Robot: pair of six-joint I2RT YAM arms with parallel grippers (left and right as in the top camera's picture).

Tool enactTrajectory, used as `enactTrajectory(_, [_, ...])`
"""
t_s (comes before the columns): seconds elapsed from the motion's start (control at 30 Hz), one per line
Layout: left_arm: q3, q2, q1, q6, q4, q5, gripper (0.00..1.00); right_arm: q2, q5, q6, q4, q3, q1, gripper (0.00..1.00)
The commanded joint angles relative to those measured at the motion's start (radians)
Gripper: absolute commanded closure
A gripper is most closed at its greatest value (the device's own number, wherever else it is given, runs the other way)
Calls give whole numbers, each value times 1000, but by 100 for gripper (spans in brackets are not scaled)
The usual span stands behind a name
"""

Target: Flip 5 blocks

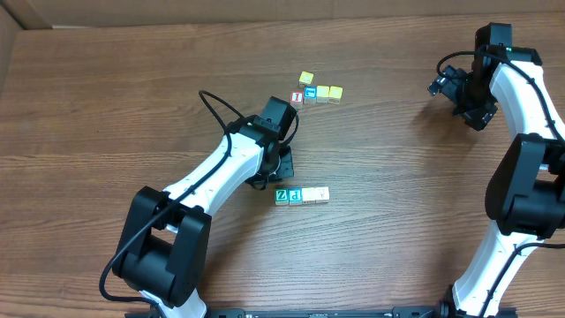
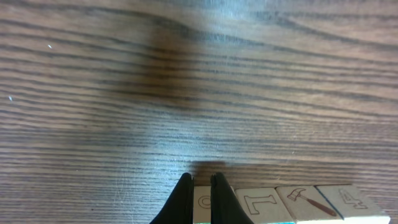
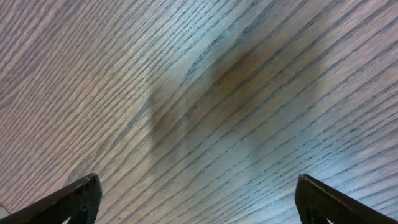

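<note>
Near the middle of the table (image 1: pixel 397 177), the left gripper (image 2: pixel 202 186) is hanging low at the left end of a row of four blocks (image 1: pixel 302 195). Its jaws are sitting pressed almost together and gripping nothing, with the tips just behind the end block (image 2: pixel 203 203), which is showing a round letter. Farther back, a cluster of other cubes (image 1: pixel 318 91) is lying well apart from the row. Off to the right, the right gripper (image 3: pixel 199 193) is hanging spread wide over bare wood, holding nothing.
</note>
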Motion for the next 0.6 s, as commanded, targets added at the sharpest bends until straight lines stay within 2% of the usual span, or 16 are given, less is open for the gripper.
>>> enactTrajectory(0.0, [-15,-16,-8,-26,17,-14,96,-31,0,-4,5,17,1,0])
enactTrajectory(0.23, [-23,-13,-14,-26,56,-15,96,-31,0,-4,4,17,1,0])
enactTrajectory(0.57, [-24,-4,-32,-32,31,-10,96,-30,0,-4,4,17,1,0])
